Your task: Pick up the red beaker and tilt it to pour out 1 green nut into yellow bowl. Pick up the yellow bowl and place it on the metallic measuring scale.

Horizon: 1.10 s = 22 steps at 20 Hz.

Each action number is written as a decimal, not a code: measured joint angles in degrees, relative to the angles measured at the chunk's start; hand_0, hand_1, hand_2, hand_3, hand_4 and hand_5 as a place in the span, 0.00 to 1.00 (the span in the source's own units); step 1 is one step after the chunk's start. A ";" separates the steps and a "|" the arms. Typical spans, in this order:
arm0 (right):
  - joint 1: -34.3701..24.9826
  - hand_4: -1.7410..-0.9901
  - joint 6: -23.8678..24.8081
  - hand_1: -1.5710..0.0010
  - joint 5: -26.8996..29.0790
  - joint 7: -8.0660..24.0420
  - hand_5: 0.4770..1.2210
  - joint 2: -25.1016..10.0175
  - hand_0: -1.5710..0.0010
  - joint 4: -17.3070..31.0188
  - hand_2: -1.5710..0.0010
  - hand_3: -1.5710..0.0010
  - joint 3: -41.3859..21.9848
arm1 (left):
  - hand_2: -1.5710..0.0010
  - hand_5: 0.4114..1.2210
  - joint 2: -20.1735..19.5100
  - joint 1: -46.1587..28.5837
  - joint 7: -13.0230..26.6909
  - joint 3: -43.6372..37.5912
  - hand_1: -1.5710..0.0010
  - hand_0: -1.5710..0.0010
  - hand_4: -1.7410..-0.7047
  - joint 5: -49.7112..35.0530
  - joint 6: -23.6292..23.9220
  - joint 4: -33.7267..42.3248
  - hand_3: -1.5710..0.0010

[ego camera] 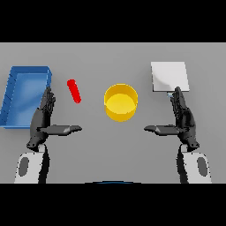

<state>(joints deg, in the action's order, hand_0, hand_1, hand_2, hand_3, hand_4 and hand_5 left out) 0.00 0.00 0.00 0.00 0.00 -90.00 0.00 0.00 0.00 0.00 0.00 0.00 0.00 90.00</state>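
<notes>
Red beaker [74, 91] standing upright at 10 o'clock of yellow bowl [120, 102] | scale [169, 76] at 2 o'clock | blue tray [13, 103] at 9 | left robot hand [45, 120], right robot hand [182, 119] flat, spread wide, holding nothing | grey tabletop [110, 150]

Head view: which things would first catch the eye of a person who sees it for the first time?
The yellow bowl stands out in the middle of the grey table, with the small red beaker standing to its left. A blue tray sits at the far left and the metallic scale at the upper right. The left hand and right hand are open, holding nothing.
</notes>
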 measured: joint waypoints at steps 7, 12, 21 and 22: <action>0.23 0.89 2.24 1.00 -6.67 -3.85 0.13 -2.33 1.00 -1.16 1.00 1.00 -2.29 | 1.00 0.31 -1.69 -2.79 -2.44 2.80 1.00 1.00 0.58 3.14 -0.91 3.54 1.00; 4.58 0.85 4.19 1.00 -15.81 -6.31 0.16 -4.12 1.00 -6.78 1.00 1.00 -7.20 | 1.00 0.30 -3.81 -7.46 1.73 7.35 1.00 1.00 0.58 8.16 -1.38 11.35 1.00; 3.43 0.70 0.60 1.00 -11.49 -5.56 0.20 -3.54 1.00 -5.67 1.00 1.00 -6.85 | 1.00 0.29 -3.66 3.02 5.45 4.41 1.00 1.00 0.54 7.48 -1.79 -1.98 1.00; 3.48 0.70 0.62 1.00 -11.27 -5.76 0.20 -3.81 1.00 -6.12 1.00 1.00 -6.55 | 1.00 0.29 -3.80 4.93 4.19 3.54 1.00 1.00 0.54 7.23 -1.73 -4.34 1.00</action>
<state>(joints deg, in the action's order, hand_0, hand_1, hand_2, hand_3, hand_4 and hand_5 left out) 3.48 0.62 -11.27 -5.76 -3.81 -96.12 -6.55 -3.80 4.93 4.19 3.54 7.23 -1.73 85.66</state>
